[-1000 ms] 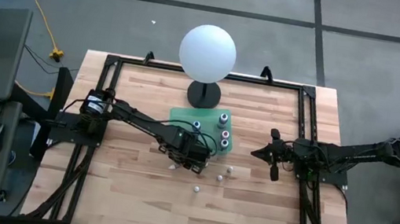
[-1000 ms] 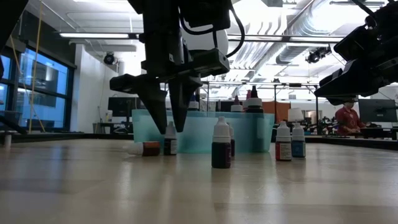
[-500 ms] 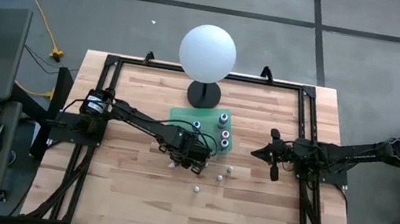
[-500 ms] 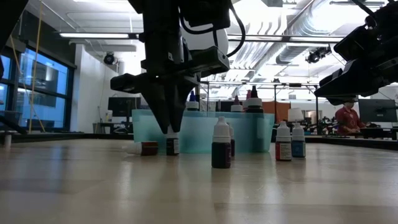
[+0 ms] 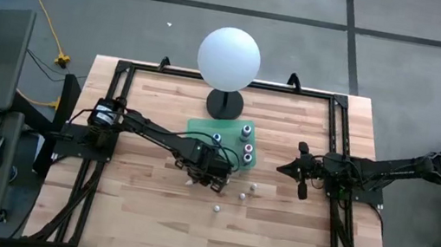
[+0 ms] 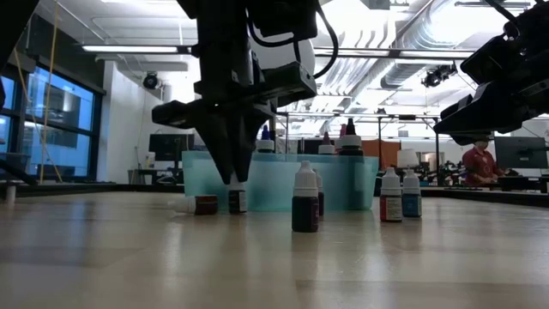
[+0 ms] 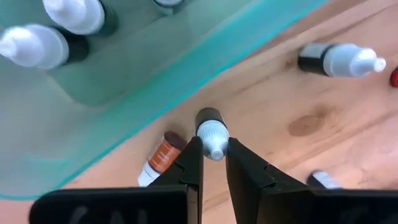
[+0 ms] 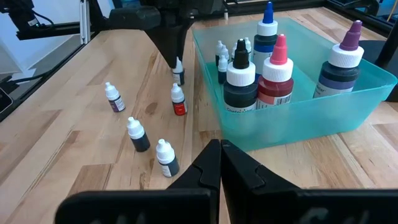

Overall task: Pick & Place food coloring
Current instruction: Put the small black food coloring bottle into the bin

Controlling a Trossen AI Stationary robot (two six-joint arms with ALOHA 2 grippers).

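Fingers of the left gripper (image 7: 213,154) pinch a small bottle (image 7: 212,130), hiding part of its white cap.

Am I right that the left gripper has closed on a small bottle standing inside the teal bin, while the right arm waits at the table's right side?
Not quite: the small bottle that the left gripper has closed on stands on the wooden table just outside the teal bin, as the left wrist view shows. The right gripper does wait, shut, at the table's right side.
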